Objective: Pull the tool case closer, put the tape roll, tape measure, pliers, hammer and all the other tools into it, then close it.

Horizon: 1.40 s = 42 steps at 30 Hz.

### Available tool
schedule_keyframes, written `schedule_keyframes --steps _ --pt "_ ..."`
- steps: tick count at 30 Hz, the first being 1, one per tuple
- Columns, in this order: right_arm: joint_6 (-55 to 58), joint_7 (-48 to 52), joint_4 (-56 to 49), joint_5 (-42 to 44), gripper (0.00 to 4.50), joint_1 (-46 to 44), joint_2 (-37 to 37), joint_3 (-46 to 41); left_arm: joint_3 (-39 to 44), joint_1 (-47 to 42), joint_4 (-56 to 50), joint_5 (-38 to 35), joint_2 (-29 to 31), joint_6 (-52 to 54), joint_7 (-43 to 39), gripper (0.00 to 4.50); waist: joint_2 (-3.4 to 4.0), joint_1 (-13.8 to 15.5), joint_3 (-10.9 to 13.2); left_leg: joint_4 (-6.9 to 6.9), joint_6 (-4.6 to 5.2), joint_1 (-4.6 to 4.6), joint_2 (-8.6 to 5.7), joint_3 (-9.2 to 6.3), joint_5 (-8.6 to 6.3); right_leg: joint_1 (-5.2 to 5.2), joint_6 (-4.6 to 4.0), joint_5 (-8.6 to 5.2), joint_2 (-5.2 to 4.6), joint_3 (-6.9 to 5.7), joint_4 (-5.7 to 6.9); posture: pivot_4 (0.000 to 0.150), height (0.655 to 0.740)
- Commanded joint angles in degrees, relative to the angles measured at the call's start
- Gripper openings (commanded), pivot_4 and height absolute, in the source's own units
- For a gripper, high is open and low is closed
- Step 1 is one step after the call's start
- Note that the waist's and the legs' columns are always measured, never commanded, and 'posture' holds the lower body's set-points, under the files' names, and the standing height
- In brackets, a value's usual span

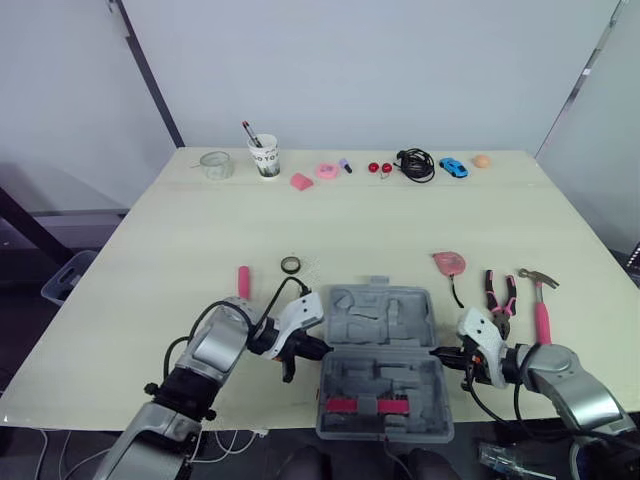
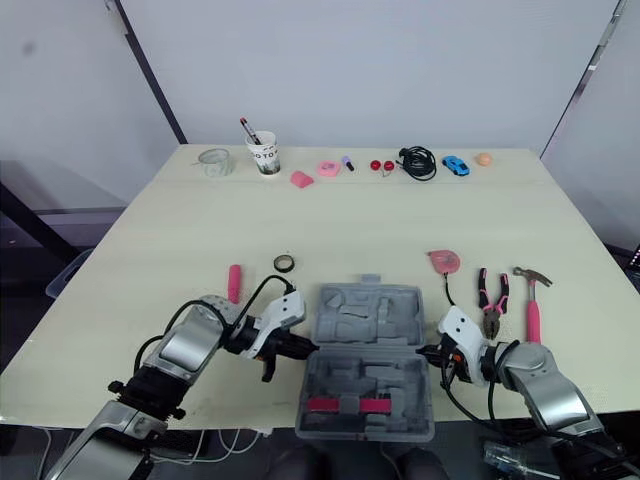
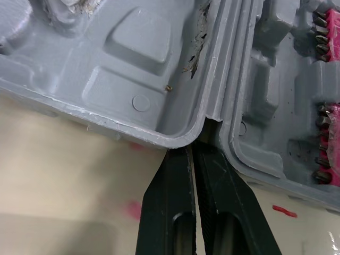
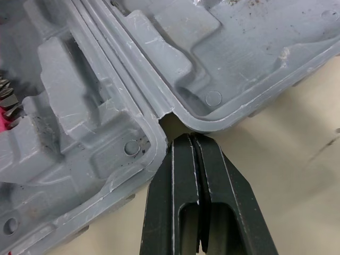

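Where the case (image 1: 380, 320) lies: open flat at the table's (image 1: 350, 220) 6 o'clock edge, with the lid half farther and the tray half nearer (pink bit strips (image 1: 365, 405) sit in the tray half).
left gripper (image 3: 195, 146): at the case's 9 o'clock, fingers pressed together, tips against the notch where the two halves hinge.
right gripper (image 4: 191, 137): at the case's 3 o'clock, fingers likewise pressed together, tips at the hinge notch on that side.
tape roll (image 1: 291, 265): on the table at the case's 11 o'clock, near it but apart.
pink stick (image 1: 243, 282): at the case's 10 o'clock, just beyond the left gripper.
tape measure (image 1: 449, 263): at the case's 1 o'clock, pink, its cord trailing toward the case.
pliers (image 1: 500, 293): at the case's 2 o'clock, pink-handled, beside the hammer.
hammer (image 1: 540, 300): just outside the pliers, head farther, pink grip nearer.
far edge, 12 o'clock: a cup (image 1: 264, 157), a cable (image 1: 415, 163) and small items in a row, well apart from the case.
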Motion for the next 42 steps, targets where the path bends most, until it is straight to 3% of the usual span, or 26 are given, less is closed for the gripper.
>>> schedule_keyframes --steps 1,21,42 --pt "0.42 0.41 -3.21 1.58 0.00 0.48 0.02 -0.01 -2.25 0.93 -0.24 -0.41 1.57 0.87 -0.21 0.18 0.00 0.02 0.00 0.00 0.00 0.00 0.00 0.00 0.00 0.00 0.00 0.00 0.00 0.00 0.00 0.150 0.7400" --pt "2.94 1.34 -5.37 2.53 0.00 1.95 -1.12 0.37 -6.23 2.75 -4.16 -3.69 6.14 1.55 -1.42 0.18 0.00 0.03 0.00 0.00 0.00 0.00 0.00 0.00 0.00 0.00 0.00 0.00 0.00 0.01 0.00 0.150 0.7400" --pt "2.50 0.70 -4.45 2.16 0.00 1.63 -0.94 1.13 -7.52 2.58 -3.02 -4.32 7.17 0.54 0.06 0.18 0.01 0.09 -0.02 0.00 0.00 0.01 0.00 0.01 0.00 0.00 0.00 -0.01 0.01 0.01 0.00 0.150 0.7400"
